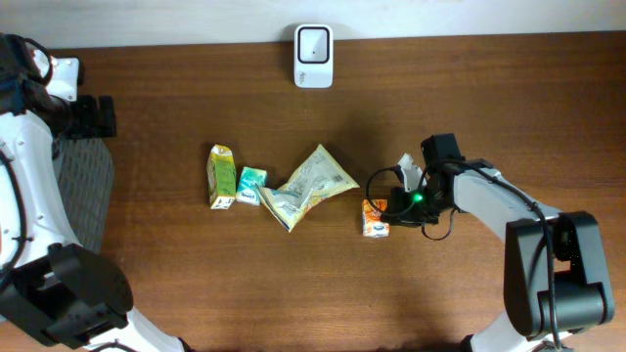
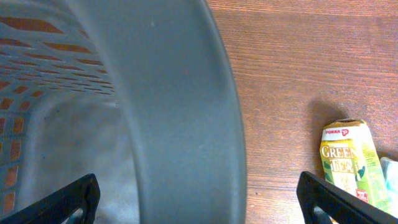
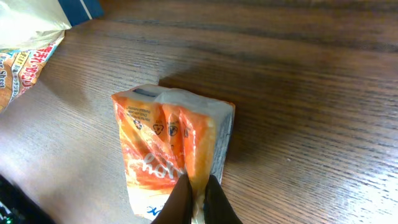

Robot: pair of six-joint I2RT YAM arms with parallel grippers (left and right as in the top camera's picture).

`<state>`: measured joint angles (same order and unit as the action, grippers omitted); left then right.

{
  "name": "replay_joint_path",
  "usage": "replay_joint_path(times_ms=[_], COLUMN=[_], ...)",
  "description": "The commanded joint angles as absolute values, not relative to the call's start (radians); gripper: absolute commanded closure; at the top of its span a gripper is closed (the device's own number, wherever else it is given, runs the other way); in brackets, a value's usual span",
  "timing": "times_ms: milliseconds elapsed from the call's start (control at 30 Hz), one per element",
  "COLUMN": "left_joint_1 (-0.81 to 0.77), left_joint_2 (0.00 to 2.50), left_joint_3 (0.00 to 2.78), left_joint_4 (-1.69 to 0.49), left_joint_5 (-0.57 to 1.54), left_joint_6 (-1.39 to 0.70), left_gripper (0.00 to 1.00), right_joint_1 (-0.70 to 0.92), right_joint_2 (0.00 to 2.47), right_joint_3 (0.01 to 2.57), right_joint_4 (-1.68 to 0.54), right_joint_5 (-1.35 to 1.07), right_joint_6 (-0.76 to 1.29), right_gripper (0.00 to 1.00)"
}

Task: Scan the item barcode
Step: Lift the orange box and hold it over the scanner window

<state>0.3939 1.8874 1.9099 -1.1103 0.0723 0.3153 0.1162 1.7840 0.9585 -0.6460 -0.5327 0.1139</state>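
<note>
The green carton reads "GREEN TEA" under a Pokka mark. The white script on the orange carton is unreadable. It lies flat, right of the middle of the desk, with its long axis running from far edge to near edge. The right end effector is pressed together, pinching its folded flap. A snack bag and teal pack lie mid-desk, and the scanner stands at the far edge. The left end effector is spread above the grey basket.

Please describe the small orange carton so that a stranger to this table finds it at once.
On the wooden table, follow the middle row of packages to its right end, past the crinkled snack bag. There lies the small orange carton, pinched by the right gripper; its neighbours are green or yellowish.
</note>
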Motion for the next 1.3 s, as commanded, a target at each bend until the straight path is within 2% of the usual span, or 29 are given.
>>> replay_joint_path(times_ms=[0,100,200,367,433,500,600,633,733,1067,1267], left_joint_1=[0.396,0.396,0.396,0.396,0.396,0.396,0.396,0.396,0.396,0.396,0.396], left_joint_2=[1.890,1.890,1.890,1.890,1.890,1.890,1.890,1.890,1.890,1.890,1.890], left_joint_3=[1.905,1.905,1.905,1.905,1.905,1.905,1.905,1.905,1.905,1.905,1.905], left_joint_4=[-1.111,-1.111,-1.111,-1.111,-1.111,-1.111,-1.111,-1.111,-1.111,-1.111,-1.111], left_joint_5=[0.083,0.083,0.083,0.083,0.083,0.083,0.083,0.083,0.083,0.083,0.083], left_joint_6=[0.331,0.331,0.331,0.331,0.331,0.331,0.331,0.331,0.331,0.331,0.331], left_gripper=[0.01,0.01,0.01,0.01,0.01,0.01,0.01,0.01,0.01,0.01,0.01], right_joint_1=[0.113,0.060,0.006,-0.035,-0.034,-0.034,-0.035,-0.035,-0.034,-0.034,-0.033], right_joint_2=[1.738,1.648,1.599,1.622,1.633,1.657,1.678,1.681,1.681,1.681,1.733], right_joint_3=[1.015,1.206,1.365,1.386,1.386,1.386,1.386,1.386,1.386,1.387,1.584], right_joint_4=[-0.739,-0.939,-0.971,-0.743,-0.652,-0.494,-0.219,-0.021,0.339,0.451,0.450], right_joint_5=[-0.545,-0.570,-0.803,-1.296,-1.404,-1.493,-1.504,-1.473,-1.449,-1.409,-1.493], right_joint_6=[0.113,0.093,0.039,0.023,0.043,0.152,0.421,0.603,0.927,1.165,1.187], right_gripper=[0.96,0.96,0.96,0.96,0.96,0.96,0.96,0.96,0.96,0.96,0.96])
